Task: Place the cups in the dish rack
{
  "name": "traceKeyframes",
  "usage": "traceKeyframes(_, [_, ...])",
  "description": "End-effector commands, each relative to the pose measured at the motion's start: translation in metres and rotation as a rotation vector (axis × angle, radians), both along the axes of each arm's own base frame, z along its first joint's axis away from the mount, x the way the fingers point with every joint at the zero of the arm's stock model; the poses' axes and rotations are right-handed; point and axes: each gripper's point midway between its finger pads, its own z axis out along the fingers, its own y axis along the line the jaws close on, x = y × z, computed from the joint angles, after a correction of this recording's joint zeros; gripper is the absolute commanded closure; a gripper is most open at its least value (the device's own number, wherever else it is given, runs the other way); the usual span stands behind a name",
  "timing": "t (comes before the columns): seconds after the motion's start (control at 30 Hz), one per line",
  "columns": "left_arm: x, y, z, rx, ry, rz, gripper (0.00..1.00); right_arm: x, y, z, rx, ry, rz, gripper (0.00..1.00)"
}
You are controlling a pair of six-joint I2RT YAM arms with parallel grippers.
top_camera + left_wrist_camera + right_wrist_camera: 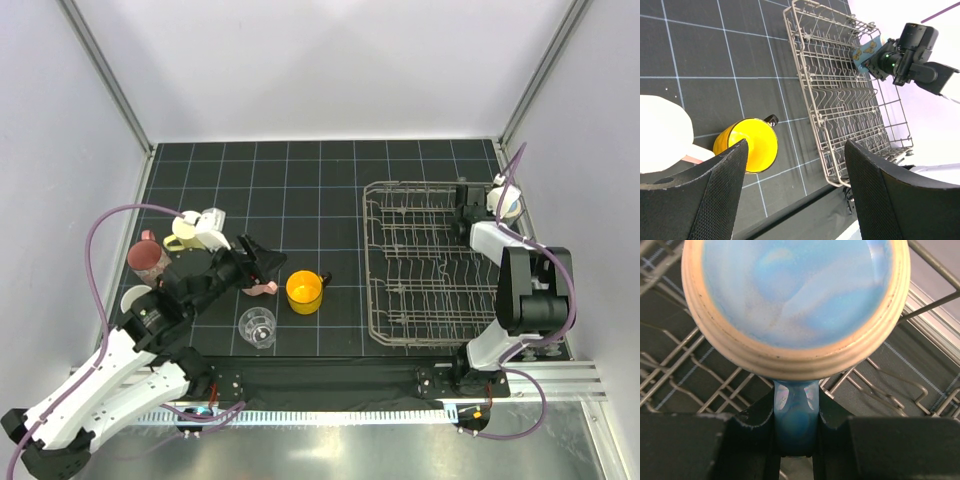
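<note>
Two claws; what has each got?

My right claw (795,415) is clamped tight on the handle (795,400) of the blue mug (795,300). My left claw (796,147) gapes wide and holds nothing.

Where is that mug?

From overhead it sits at the far right corner of the dish rack (420,265). Whether it touches the wires, I cannot tell. My right wrist view shows the grip closest: the mug's base faces the lens, the rack wires run behind it, and the handle is pinched between both sides of the claw. My left wrist view catches the same mug from across the counter (300,180), small, at the rack's rim.

And the other cups?

All are on the counter, left of the rack. The orange-yellow mug (303,291) stands upright just beside the pink mug (262,288). The clear tumbler (257,327) is nearer my bases. The pale yellow mug (183,236) and maroon cup (148,258) are further left.

What does each view say of your left claw?

From above it hovers over the pink mug and half hides it. The wrist view shows the orange-yellow mug just past my spread fingers (715,200), untouched.
</note>
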Motion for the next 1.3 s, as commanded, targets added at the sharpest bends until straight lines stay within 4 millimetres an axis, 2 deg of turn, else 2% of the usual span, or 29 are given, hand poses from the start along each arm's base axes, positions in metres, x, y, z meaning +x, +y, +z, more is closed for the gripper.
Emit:
traceKeyframes(0.0, [-0.001, 0.006, 0.028, -0.015, -0.058, 0.012, 0.24, 0.033, -0.016, 0.046, -0.017, -0.205, -0.086, 0.96])
traceKeyframes(0.13, [-0.003, 0.011, 0.030, 0.000, -0.054, 0.019, 0.24, 0.032, -0.015, 0.040, 0.005, -0.182, -0.074, 0.95])
traceKeyframes(0.33, [-0.006, 0.016, 0.032, -0.023, -0.053, 0.037, 0.24, 0.038, -0.012, 0.037, 0.013, -0.135, -0.047, 0.81])
traceKeyframes(0.47, [-0.010, 0.020, 0.037, -0.031, -0.061, 0.042, 0.25, 0.039, -0.011, 0.036, 0.018, -0.101, -0.046, 0.76])
traceKeyframes(0.53, [-0.011, 0.022, 0.037, -0.034, -0.058, 0.046, 0.25, 0.038, -0.010, 0.036, 0.027, -0.096, -0.041, 0.71])
traceKeyframes(0.67, [-0.015, 0.026, 0.035, -0.051, -0.050, 0.054, 0.25, 0.035, -0.003, 0.035, 0.044, -0.090, -0.015, 0.54])
traceKeyframes(0.77, [-0.020, 0.030, 0.034, -0.067, -0.045, 0.059, 0.25, 0.031, 0.001, 0.034, 0.056, -0.085, 0.004, 0.47])
traceKeyframes(0.9, [-0.023, 0.035, 0.032, -0.085, -0.033, 0.079, 0.25, 0.023, 0.009, 0.041, 0.046, -0.073, 0.026, 0.43])
traceKeyframes(1.03, [-0.026, 0.040, 0.033, -0.081, -0.021, 0.090, 0.22, 0.005, 0.014, 0.063, 0.032, -0.103, 0.044, 0.42])
traceKeyframes(1.07, [-0.027, 0.041, 0.027, -0.046, 0.000, 0.087, 0.21, 0.002, 0.016, 0.067, 0.035, -0.112, 0.055, 0.42])
traceKeyframes(1.13, [-0.028, 0.044, 0.033, -0.021, 0.008, 0.090, 0.21, -0.006, 0.018, 0.072, 0.043, -0.119, 0.069, 0.41])
traceKeyframes(1.17, [-0.027, 0.047, 0.020, 0.040, 0.054, 0.105, 0.21, -0.011, 0.024, 0.078, 0.066, -0.138, 0.097, 0.41])
traceKeyframes(1.27, [-0.024, 0.053, 0.021, 0.098, 0.080, 0.135, 0.20, -0.021, 0.037, 0.089, 0.099, -0.150, 0.169, 0.41])
